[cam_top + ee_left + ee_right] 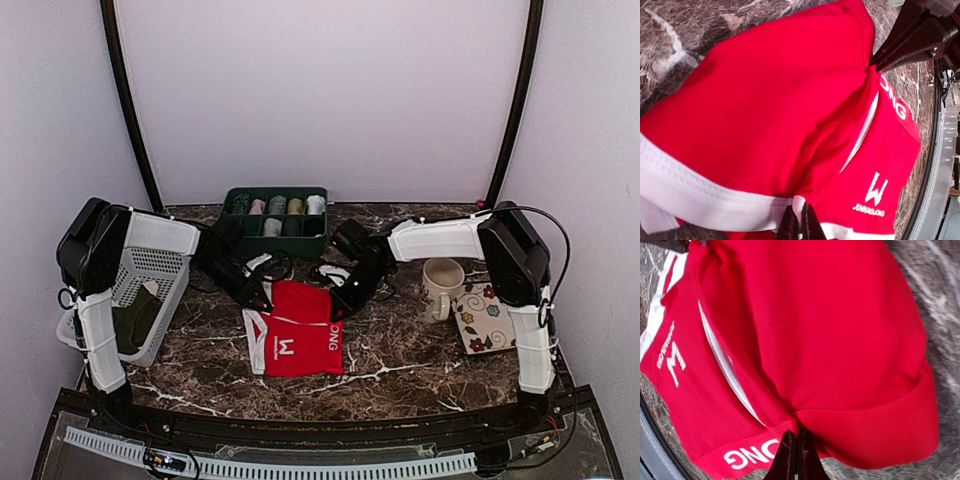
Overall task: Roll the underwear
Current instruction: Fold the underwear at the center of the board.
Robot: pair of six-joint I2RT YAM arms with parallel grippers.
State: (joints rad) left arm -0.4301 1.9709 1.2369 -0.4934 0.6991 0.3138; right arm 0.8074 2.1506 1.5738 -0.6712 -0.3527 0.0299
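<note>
The dark marble table [400, 375] carries everything. At its 9 o'clock edge a white basket [160, 265] stands upright, an olive garment [138, 318] inside it, probably waiting its turn. At 12 o'clock a green tray [262, 246] holds rolled garments in its compartments, which looks like where finished rolls go.

The underwear [295, 330] lies at the table's centre, a little toward 6 o'clock, between the 2 arms. It is turned sideways: the lettered waistband faces 3 o'clock and the white-trimmed leg hems face 9 o'clock. Its 12 o'clock half is raised in a soft fold over the flat half that shows the logo. I judge this to be a lengthwise fold that narrows the cloth into a strip before any rolling starts, so the task is at an early stage.

A mug [440, 285] and a floral pad [485, 318] sit at 3 o'clock, apart from the garment.

The left fingers [792, 227] are closed tight on the white hem at the fold's 9 o'clock end. The right fingers [790, 460] are closed tight on the edge beside the waistband lettering at the 3 o'clock end. Gripping both ends keeps the lifted edge straight.
</note>
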